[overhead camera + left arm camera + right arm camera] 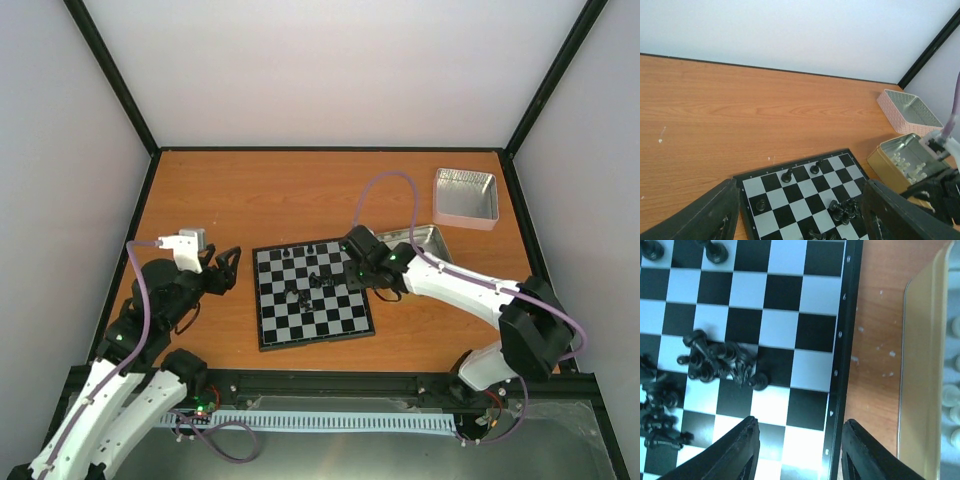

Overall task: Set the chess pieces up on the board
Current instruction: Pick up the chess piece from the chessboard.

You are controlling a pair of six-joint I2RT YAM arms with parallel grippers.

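Observation:
The board [330,320] lies at the table's middle. Three black chess pieces [786,175] stand on its far rows. Several more lie heaped [318,283] near its centre, also seen in the left wrist view [842,210] and the right wrist view [715,362]. My left gripper [228,268] is open and empty beside the board's left edge, its fingers [715,212] framing the board [800,187]. My right gripper [350,264] is open and empty over the board's right edge [840,335], its fingertips [751,425] just short of the heap.
A gold-sided tin [425,238] holding cream-white pieces [952,395] stands right of the board, close to my right arm. A pink-sided tin [466,196] sits at the far right and shows in the left wrist view [907,107]. Walls enclose the table.

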